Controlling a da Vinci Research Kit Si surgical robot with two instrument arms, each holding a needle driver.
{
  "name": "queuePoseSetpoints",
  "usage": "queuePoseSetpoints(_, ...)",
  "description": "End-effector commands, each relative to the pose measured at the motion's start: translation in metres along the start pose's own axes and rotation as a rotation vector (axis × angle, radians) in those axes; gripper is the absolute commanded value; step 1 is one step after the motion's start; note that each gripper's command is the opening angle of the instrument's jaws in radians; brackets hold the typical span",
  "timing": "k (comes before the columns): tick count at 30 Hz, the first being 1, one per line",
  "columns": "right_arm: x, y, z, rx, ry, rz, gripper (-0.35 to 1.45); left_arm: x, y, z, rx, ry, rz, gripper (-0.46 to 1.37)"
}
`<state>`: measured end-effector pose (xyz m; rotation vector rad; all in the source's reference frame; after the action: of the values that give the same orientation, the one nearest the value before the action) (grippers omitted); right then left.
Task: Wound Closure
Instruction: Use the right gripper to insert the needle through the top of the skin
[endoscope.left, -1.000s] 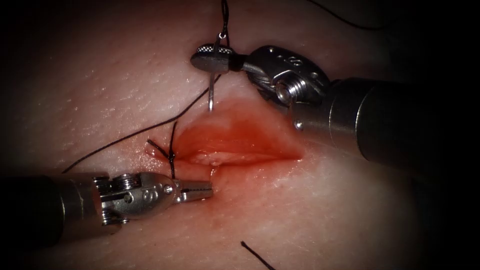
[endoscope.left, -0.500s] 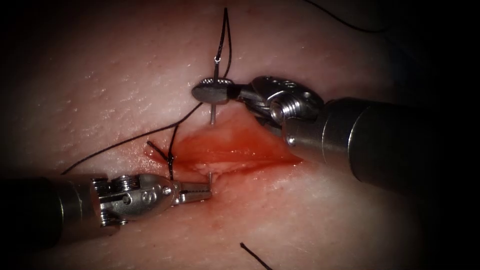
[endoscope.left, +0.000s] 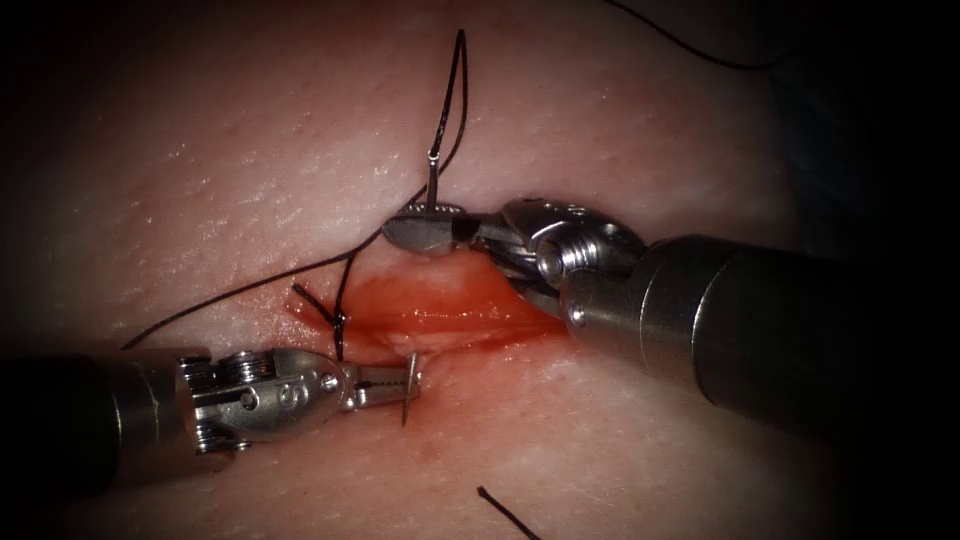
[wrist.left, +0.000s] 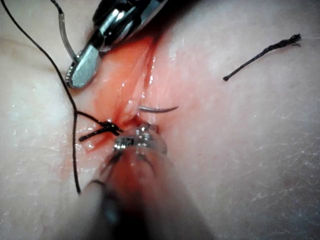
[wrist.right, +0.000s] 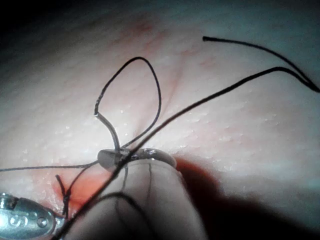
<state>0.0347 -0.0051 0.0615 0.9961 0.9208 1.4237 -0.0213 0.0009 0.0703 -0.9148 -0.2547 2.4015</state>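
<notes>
Nearest the endoscope, on the tissue (endoscope.left: 620, 440) below the cut (endoscope.left: 440, 310), lies a loose cut end of thread (endoscope.left: 510, 510), well apart from both tools. Just beyond it the left tool (endoscope.left: 400, 382) lies along the cut's near lip, its jaws closed but empty beside the needle's pointed end, which sticks out of the tissue there; from the left wrist that tip shows as a thin silver arc just past the jaws. Beside these jaws, at the left end of the cut, sits a finished knot (endoscope.left: 338, 320) with short dark tails. Red fluid (endoscope.left: 450, 305) wets the open cut between the two tools. On the far lip the right tool (endoscope.left: 425, 232) clamps the needle (endoscope.left: 432, 190) near its tail end, so the curve runs under the cut between entry and exit. Farther still, thread (endoscope.left: 455, 90) loops up from the tail and trails off across the tissue to the left.
</notes>
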Motion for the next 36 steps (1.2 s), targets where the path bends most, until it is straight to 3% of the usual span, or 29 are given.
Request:
queuePoseSetpoints(1, 0.0002, 0.0, 0.0, 0.0, -0.004, 0.008, -0.35, 0.0, 0.0, 0.0, -0.008, -0.001, 0.0, -0.35)
queuePoseSetpoints(9, -0.0004, 0.0007, 0.0, 0.014, -0.017, 0.014, -0.35, 0.0, 0.0, -0.0001, -0.009, -0.001, 0.0, -0.33)
queuePoseSetpoints(10, -0.0001, 0.0007, 0.0, 0.017, -0.013, -0.073, -0.35, 0.0, 0.0, -0.0001, -0.009, -0.001, 0.0, -0.33)
queuePoseSetpoints(11, 0.0006, 0.0009, -0.0002, 0.063, 0.035, -0.229, -0.35, 0.0, 0.0, -0.0002, -0.009, -0.001, 0.0, -0.34)
queuePoseSetpoints(12, 0.001, 0.001, -0.0004, 0.087, 0.071, -0.281, -0.35, 0.0, 0.0, -0.0002, -0.009, -0.001, 0.0, -0.35)
queuePoseSetpoints(13, 0.0013, 0.0011, -0.0006, 0.101, 0.097, -0.303, -0.29, -0.0001, 0.0, -0.0002, -0.009, -0.001, 0.0, -0.34)
queuePoseSetpoints(14, 0.0017, 0.0012, -0.0008, 0.11, 0.131, -0.336, -0.12, -0.0001, 0.0, -0.0002, -0.009, -0.001, 0.001, -0.35)
queuePoseSetpoints(15, 0.0023, 0.0015, -0.0013, 0.101, 0.169, -0.36, -0.11, -0.0001, 0.0, -0.0003, -0.009, -0.001, 0.001, -0.35)
queuePoseSetpoints(21, 0.0042, 0.0016, -0.0026, 0.079, 0.184, -0.607, 0.07, -0.0004, -0.0001, -0.0006, -0.012, -0.001, -0.003, -0.35)
queuePoseSetpoints(25, 0.005, 0.0012, -0.0037, 0.054, 0.198, -0.876, 0.55, -0.0004, -0.0002, -0.0005, -0.012, 0.0, -0.003, -0.35)
queuePoseSetpoints(27, 0.0055, 0.0008, -0.0041, 0.036, 0.212, -0.904, 0.76, -0.0004, -0.0002, -0.0005, -0.012, 0.0, -0.003, -0.35)
queuePoseSetpoints(33, 0.0075, -0.0003, -0.0044, 0.025, 0.269, -0.996, 1.13, -0.0002, -0.0001, -0.0002, -0.01, -0.001, -0.005, -0.35)
queuePoseSetpoints(36, 0.0083, -0.0005, -0.0042, 0.018, 0.276, -1.002, 1.15, -0.0001, -0.0001, -0.0001, -0.01, -0.001, -0.005, -0.35)
